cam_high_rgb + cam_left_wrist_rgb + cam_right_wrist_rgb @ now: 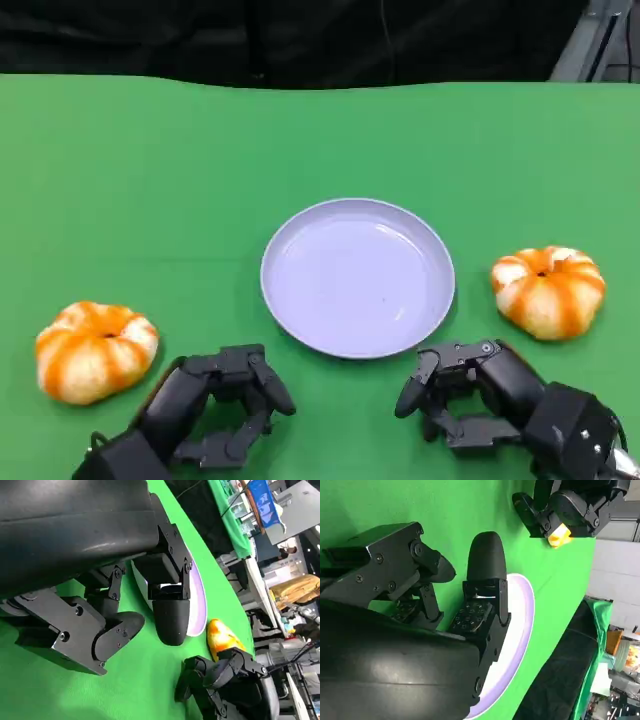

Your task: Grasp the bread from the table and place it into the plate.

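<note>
left hand (222,400), right hand (468,392), fingers apart, holding nothing

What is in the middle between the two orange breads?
In the head view, the plate lies between the left bread and the right bread, with bare green table on each side of it.

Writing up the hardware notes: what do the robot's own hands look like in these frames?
Both the left hand and the right hand are all black, built of blocky, angular links fastened with small visible screws. The fingertips are smooth, rounded caps. In the wrist views, each hand extends from a large, glossy, rounded black shell. No markings or logos are legible.
</note>
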`<state>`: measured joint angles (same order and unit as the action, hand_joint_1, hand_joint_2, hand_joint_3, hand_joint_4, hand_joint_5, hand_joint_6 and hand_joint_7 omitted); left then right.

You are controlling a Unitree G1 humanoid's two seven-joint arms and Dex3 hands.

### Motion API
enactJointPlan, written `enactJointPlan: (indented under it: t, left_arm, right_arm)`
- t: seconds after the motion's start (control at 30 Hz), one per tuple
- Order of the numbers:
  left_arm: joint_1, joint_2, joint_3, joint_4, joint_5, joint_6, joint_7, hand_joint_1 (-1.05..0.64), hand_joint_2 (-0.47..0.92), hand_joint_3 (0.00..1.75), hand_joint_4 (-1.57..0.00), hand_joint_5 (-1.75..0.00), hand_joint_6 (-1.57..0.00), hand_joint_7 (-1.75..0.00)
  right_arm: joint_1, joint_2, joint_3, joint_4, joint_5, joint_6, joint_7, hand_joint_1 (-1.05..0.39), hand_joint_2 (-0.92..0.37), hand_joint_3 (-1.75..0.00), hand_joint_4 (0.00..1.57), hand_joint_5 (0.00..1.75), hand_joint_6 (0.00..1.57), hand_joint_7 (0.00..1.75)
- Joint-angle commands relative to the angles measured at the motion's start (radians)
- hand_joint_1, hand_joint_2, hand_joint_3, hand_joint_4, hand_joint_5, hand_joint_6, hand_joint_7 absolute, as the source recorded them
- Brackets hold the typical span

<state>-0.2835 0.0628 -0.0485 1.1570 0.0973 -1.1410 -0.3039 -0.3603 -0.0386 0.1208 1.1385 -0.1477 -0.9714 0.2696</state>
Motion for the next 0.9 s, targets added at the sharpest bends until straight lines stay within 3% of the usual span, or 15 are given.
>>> enactJointPlan:
  t: [0.03, 0.33, 0.4, 0.43, 0.5, 0.9]
  left_arm:
    - [-0.002, 0.021, 0.002, -0.004, 0.010, -0.016, 0.025, 0.01, 0.65, 0.81, -0.82, -1.33, -0.94, -0.93]
    - [-0.001, 0.018, 0.009, -0.008, -0.002, -0.007, 0.030, 0.00, 0.70, 0.71, -0.82, -1.28, -0.97, -0.84]
    - [0.000, 0.013, 0.022, -0.012, -0.022, 0.002, 0.029, -0.02, 0.84, 0.32, -1.00, -0.47, -1.02, -0.24]
    - [0.000, 0.012, 0.025, -0.013, -0.026, 0.004, 0.027, -0.02, 0.88, 0.23, -1.06, -0.30, -1.05, -0.13]
    - [0.001, 0.012, 0.026, -0.013, -0.028, 0.004, 0.025, -0.02, 0.91, 0.16, -1.10, -0.15, -1.07, -0.04]
    - [-0.006, 0.004, 0.048, -0.008, -0.071, -0.004, -0.017, -0.07, 0.92, 0.08, -1.04, -0.01, -0.97, 0.00]
  right_arm:
    - [-0.009, -0.013, -0.009, 0.004, 0.008, -0.001, 0.003, 0.22, -0.63, -0.92, 0.97, 1.33, 1.00, 0.92]
    - [-0.009, -0.012, -0.010, 0.004, 0.008, 0.002, 0.003, 0.22, -0.63, -0.91, 0.97, 1.33, 1.00, 0.92]
    - [-0.008, -0.011, -0.011, 0.004, 0.012, 0.004, 0.006, 0.22, -0.64, -0.91, 0.97, 1.32, 1.00, 0.92]
    - [-0.008, -0.010, -0.011, 0.004, 0.013, 0.005, 0.007, 0.22, -0.63, -0.92, 0.97, 1.32, 1.00, 0.93]
    - [-0.008, -0.010, -0.011, 0.004, 0.013, 0.005, 0.007, 0.22, -0.63, -0.92, 0.97, 1.32, 1.00, 0.93]
    - [-0.010, -0.006, -0.019, 0.011, 0.024, 0.001, 0.019, 0.24, -0.65, -0.92, 0.97, 1.31, 1.00, 0.93]
